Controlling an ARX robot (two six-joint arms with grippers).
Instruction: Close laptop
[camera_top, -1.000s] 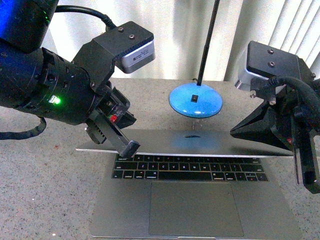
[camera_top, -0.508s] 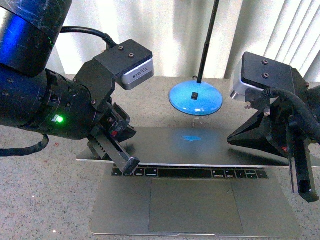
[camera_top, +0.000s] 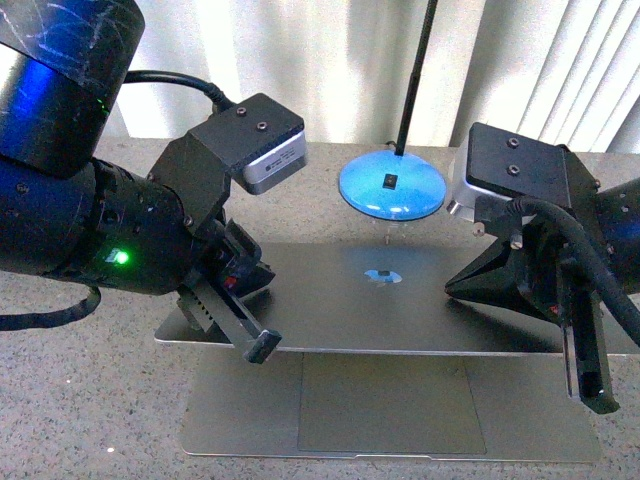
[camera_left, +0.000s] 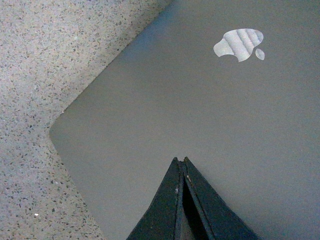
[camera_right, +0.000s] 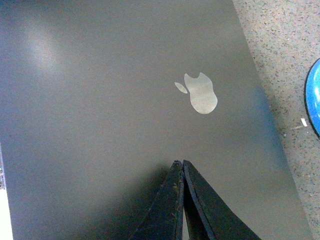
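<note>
Nearly there: left pincer (camera_left: 181, 165) and right pincer (camera_right: 180, 166) are both pinched fully together, holding nothing. You have the laptop (camera_top: 400, 305) lid directly beneath their tips, hinged low over the base. The trackpad (camera_top: 390, 400) is uncovered, so the last bit of closing remains.

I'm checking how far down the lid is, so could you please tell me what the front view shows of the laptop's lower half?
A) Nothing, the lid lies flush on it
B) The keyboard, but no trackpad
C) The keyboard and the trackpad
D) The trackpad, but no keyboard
D: on the laptop the lowered lid hides the keyboard, while the trackpad lies uncovered in front of the lid's edge.
</note>
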